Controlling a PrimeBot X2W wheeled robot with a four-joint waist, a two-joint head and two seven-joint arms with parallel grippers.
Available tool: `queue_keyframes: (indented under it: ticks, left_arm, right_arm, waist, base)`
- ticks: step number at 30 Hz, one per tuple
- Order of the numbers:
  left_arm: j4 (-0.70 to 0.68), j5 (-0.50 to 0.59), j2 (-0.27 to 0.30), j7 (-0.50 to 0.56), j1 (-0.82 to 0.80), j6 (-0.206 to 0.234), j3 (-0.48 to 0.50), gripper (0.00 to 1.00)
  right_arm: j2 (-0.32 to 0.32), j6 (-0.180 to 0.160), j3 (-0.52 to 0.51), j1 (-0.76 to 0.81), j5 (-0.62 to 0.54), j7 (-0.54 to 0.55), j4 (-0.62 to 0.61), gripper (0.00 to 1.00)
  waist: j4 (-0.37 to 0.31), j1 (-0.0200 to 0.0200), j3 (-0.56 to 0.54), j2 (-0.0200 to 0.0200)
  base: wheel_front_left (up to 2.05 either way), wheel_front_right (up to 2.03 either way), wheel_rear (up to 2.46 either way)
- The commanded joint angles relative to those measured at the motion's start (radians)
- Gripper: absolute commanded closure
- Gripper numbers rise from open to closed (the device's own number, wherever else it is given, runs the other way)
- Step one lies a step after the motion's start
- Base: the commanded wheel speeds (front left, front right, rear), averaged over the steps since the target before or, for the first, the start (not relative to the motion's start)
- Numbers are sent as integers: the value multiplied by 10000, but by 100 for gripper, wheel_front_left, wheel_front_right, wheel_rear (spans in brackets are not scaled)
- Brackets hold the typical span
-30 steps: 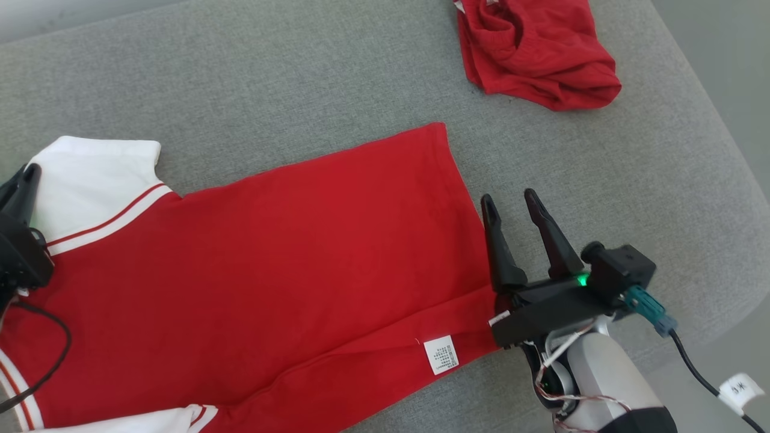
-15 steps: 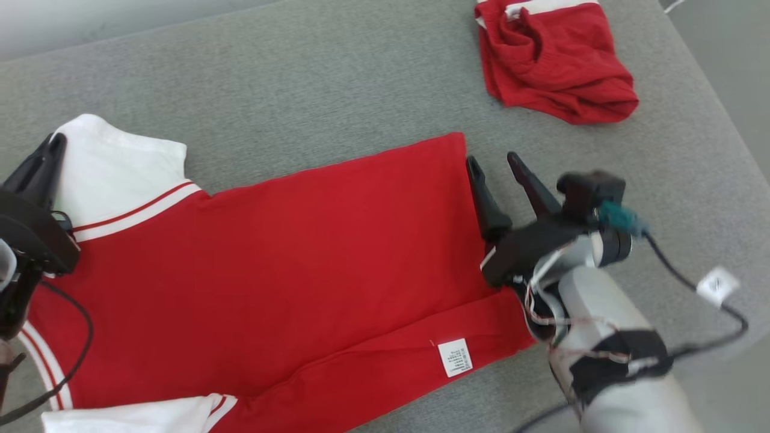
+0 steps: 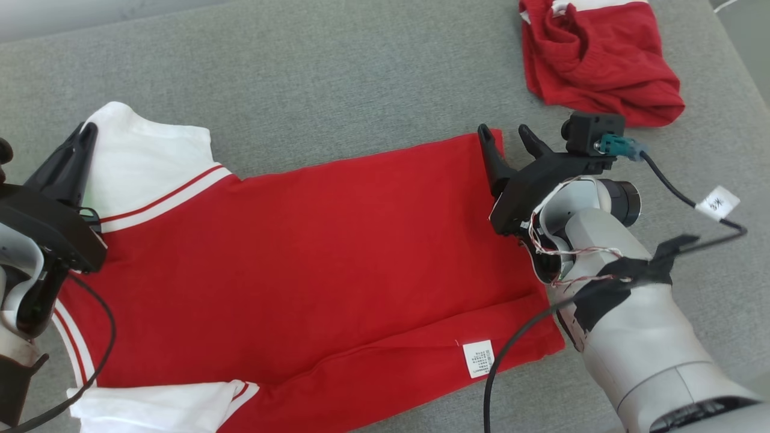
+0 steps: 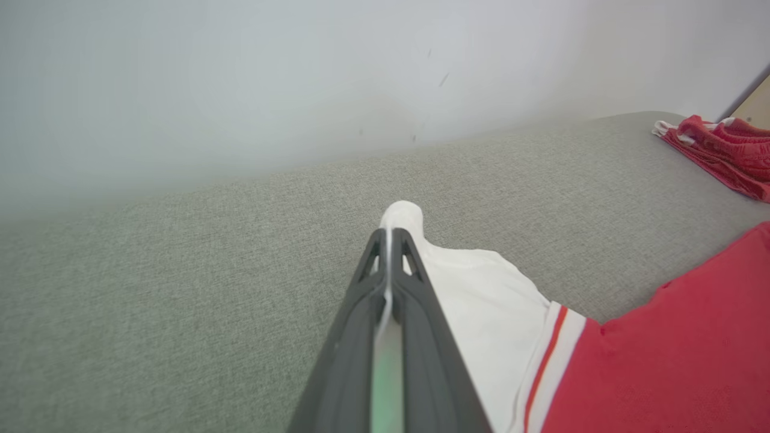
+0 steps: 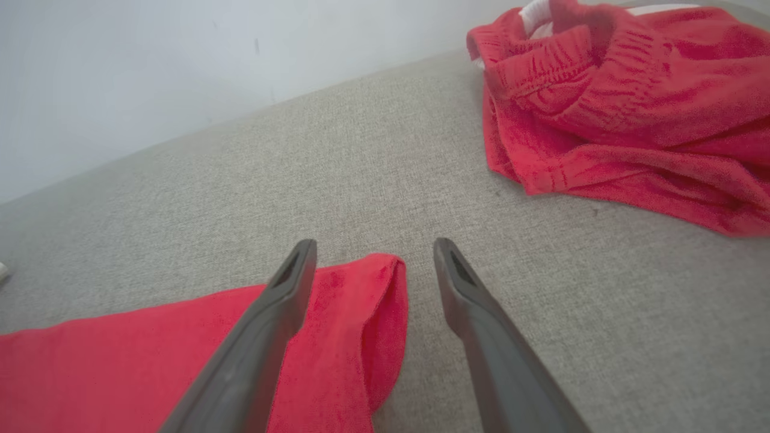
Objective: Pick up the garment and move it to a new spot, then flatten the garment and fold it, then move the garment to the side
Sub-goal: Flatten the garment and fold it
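The garment point(image 3: 337, 252), a red shirt with white sleeves trimmed in red stripes, lies spread mostly flat on the grey upholstered surface point(image 3: 337, 78) and spans the stretch between the two hands. The left hand point(image 3: 87, 129) is pinched tight on the tip of the far white sleeve point(image 3: 150, 162). In the left wrist view its fingers point(image 4: 415, 288) press together with a thin line of white cloth between them, and the sleeve's end pokes out just past the fingertips, the red body point(image 4: 662, 337) falling away to that hand's right. The right hand point(image 3: 504, 135) stands wide and holds nothing. In the right wrist view the shirt's far hem corner point(image 5: 373, 300) sits between its spread fingers point(image 5: 481, 325), nearer the right one, where the edge curls up slightly. A white care label point(image 3: 479, 358) shows on the turned-over near edge, well behind the right hand beside its forearm. Beyond the right hand and to its right, apart from the shirt, lies a crumpled red cloth point(image 3: 601, 60) with a gathered band. A pale wall point(image 4: 240, 90) rises behind the surface.
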Motion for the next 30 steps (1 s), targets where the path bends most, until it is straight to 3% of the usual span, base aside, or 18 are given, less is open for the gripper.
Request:
queue_keyframes:
  ticks: [1, 4, 5, 8, 9, 10, 23, 30]
  left_arm:
    - [-41, -44, 2, -62, 97, 4, -17, 100]
    - [-130, -50, -36, -69, 21, -4, -78, 100]
    - [-159, -54, -52, -71, -8, -6, -101, 100]
    - [-224, -60, -74, -76, -89, -16, -153, 100]
    - [-239, -62, -80, -76, -114, -19, -170, 100]
    - [-255, -66, -75, -76, -132, -17, -181, 100]
    - [-278, -226, -59, -683, 225, 30, -65, 100]
    - [-993, -455, -219, -1329, 1055, 106, 101, 100]
  right_arm:
    - [17, -6, 10, -206, 42, 26, 351, 0]
    - [44, -6, 44, -556, 1, 94, 1089, 0]
    - [44, -6, 68, -641, 24, 137, 1305, 4]
    - [58, -6, 155, -861, 138, -10, 1702, 65]
    - [61, -6, 220, -907, 202, -70, 1788, 96]
    - [63, -6, 273, -973, 272, -157, 1835, 100]
    - [63, -8, 1141, -952, 904, -1256, 2176, 100]
    - [-324, -6, 1867, -78, 1393, -1606, 1309, 100]
  waist:
    - [73, 0, 52, -1]
    - [142, 0, 98, -1]
    - [163, 0, 120, -1]
    - [204, 0, 197, -1]
    - [217, 0, 227, -1]
    - [227, 0, 258, -1]
    - [470, 0, -31, -1]
    - [658, 0, -609, -1]
  base:
    - [0, 0, 0]
    - [0, 0, 0]
    - [0, 0, 0]
    - [0, 0, 0]
    - [0, 0, 0]
    - [0, 0, 0]
    - [0, 0, 0]
    - [0, 0, 0]
